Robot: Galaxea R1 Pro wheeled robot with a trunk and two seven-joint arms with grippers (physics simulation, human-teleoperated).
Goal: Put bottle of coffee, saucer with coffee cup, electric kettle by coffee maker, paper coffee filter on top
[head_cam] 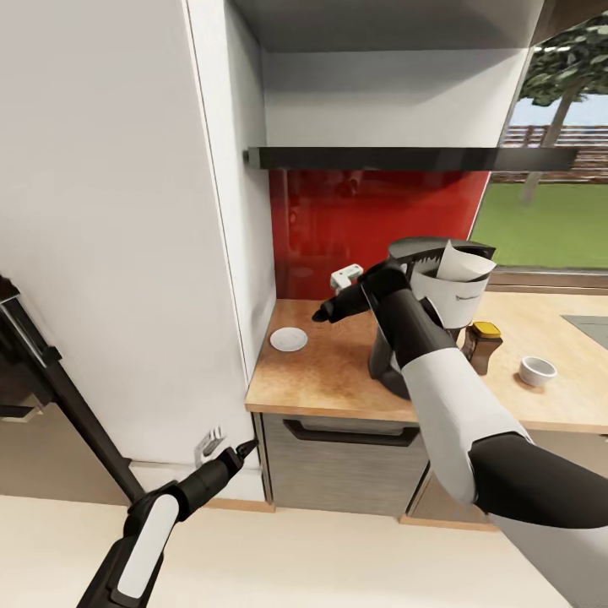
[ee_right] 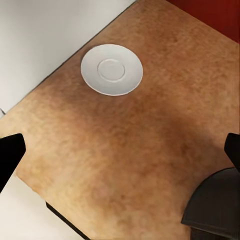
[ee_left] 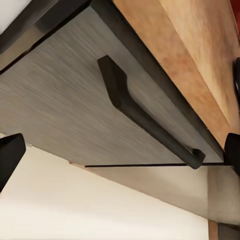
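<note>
The saucer (ee_right: 111,69) lies flat and bare on the kitchen countertop (ee_right: 140,150), near the white wall panel. A dark rounded base (ee_right: 212,205) occupies one corner. The right gripper's fingertips (ee_right: 10,155) are spread wide, holding nothing.

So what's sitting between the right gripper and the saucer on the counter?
Nothing. In the right wrist view, bare countertop runs from the right gripper up to the empty saucer. The head view agrees: the gripper hovers beside the saucer, apart from it.

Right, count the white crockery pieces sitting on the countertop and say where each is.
2. The saucer lies near the countertop's left end by the white wall; the coffee cup stands further right, beyond the coffee maker. Others may be hidden.
</note>
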